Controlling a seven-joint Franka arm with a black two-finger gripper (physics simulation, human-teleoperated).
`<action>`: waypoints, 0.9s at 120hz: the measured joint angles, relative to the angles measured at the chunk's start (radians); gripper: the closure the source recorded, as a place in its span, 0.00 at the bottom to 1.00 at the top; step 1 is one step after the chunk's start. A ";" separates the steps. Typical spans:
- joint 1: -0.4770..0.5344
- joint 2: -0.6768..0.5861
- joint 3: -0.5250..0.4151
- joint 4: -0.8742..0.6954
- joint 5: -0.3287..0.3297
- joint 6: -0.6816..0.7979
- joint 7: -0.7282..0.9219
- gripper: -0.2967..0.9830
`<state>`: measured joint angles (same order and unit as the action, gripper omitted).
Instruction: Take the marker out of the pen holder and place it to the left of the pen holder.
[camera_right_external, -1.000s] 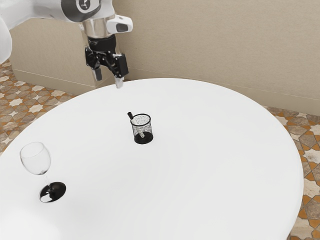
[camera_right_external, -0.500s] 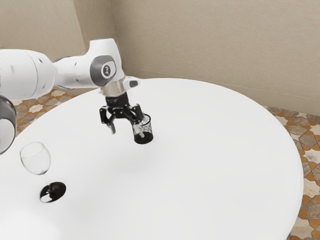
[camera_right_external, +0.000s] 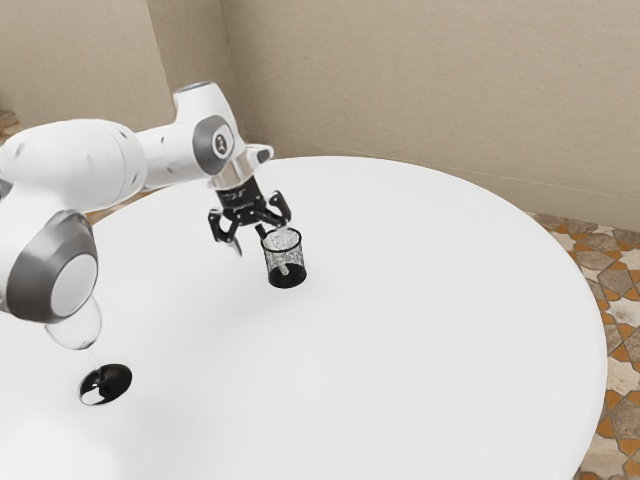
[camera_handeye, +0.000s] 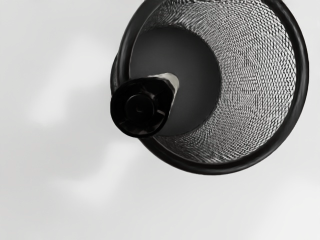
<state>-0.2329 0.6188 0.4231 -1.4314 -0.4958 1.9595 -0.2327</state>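
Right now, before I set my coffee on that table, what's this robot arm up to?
The robot arm has its open gripper at the top of the pen holder, by the marker, seemingly about to grasp it. The marker leans inside the holder, its black end sticking out past the rim, and is not yet lifted out. A stemmed glass stands on the white table too, its bowl partly hidden by the arm.

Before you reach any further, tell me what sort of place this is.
Probably a dining room or café, rendered in simulation: there is a round white table, a stemmed glass standing on it, and a patterned tile floor.
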 joint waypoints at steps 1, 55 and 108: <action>0.000 0.002 0.000 0.002 -0.002 0.001 0.000 0.23; 0.022 0.088 0.009 0.106 -0.039 0.027 0.191 0.23; 0.048 0.105 0.019 0.141 -0.118 -0.034 0.455 0.23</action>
<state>-0.1849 0.7240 0.4420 -1.2903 -0.6134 1.9255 0.2223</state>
